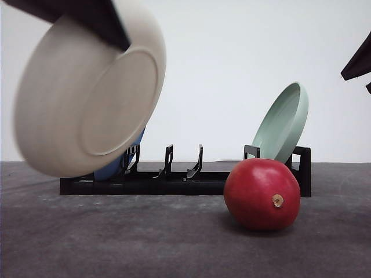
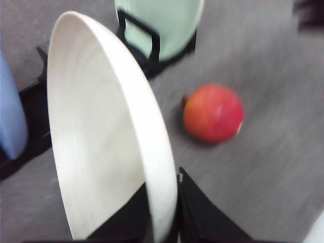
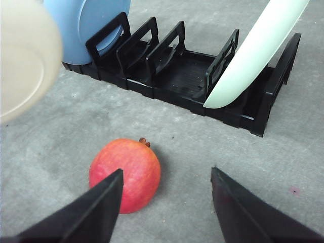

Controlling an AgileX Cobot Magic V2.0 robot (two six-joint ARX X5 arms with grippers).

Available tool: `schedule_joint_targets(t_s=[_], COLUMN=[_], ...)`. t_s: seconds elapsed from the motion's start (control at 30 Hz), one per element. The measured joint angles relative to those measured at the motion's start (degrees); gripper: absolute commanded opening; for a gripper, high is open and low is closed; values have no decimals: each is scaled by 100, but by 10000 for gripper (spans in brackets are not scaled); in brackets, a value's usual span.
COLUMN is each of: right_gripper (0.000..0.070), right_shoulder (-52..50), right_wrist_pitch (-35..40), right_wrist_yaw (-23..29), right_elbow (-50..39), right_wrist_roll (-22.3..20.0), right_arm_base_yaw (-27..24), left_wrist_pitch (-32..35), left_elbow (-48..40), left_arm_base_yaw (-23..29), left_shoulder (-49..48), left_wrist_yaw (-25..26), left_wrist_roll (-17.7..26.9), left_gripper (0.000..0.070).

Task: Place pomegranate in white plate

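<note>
The white plate (image 1: 87, 98) hangs tilted in the air at the left, above the table, with my left gripper (image 1: 116, 32) shut on its rim. In the left wrist view the plate (image 2: 101, 131) stands on edge between the black fingers (image 2: 202, 212). The pomegranate (image 1: 262, 194) lies on the grey table to the right, in front of the rack, stem nub facing the camera. My right gripper (image 3: 167, 174) hovers open off to the right of it, higher up, the fruit (image 3: 125, 174) touching neither finger. The gripper (image 1: 359, 61) also shows at the front view's upper right edge.
A black dish rack (image 1: 174, 179) stands across the table behind the fruit. A pale green plate (image 1: 282, 123) leans in its right end and a blue plate (image 3: 83, 23) sits in its left end, partly behind the white plate.
</note>
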Motion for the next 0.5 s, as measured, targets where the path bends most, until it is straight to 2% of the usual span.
schedule_joint_targets(t_s=[0.13, 0.27, 0.37, 0.5], right_gripper=[347, 347, 347, 347], right_shoulder=[0, 0, 0, 0], right_wrist_pitch=[2, 2, 2, 2], right_wrist_yaw=[0, 0, 0, 0], right_elbow=[0, 0, 0, 0], right_wrist_roll=[0, 2, 2, 2], right_arm_base_yaw=[0, 0, 0, 0], left_wrist_pitch=[-322, -316, -239, -196], left_elbow=[0, 0, 0, 0], left_arm_base_yaw=[-259, -384, -443, -550], left_shoulder=[266, 764, 1228, 1850], left_wrist_yaw=[-120, -122, -275, -742], left_wrist_roll=[954, 1760, 2174, 2544], left_gripper=[10, 10, 10, 10])
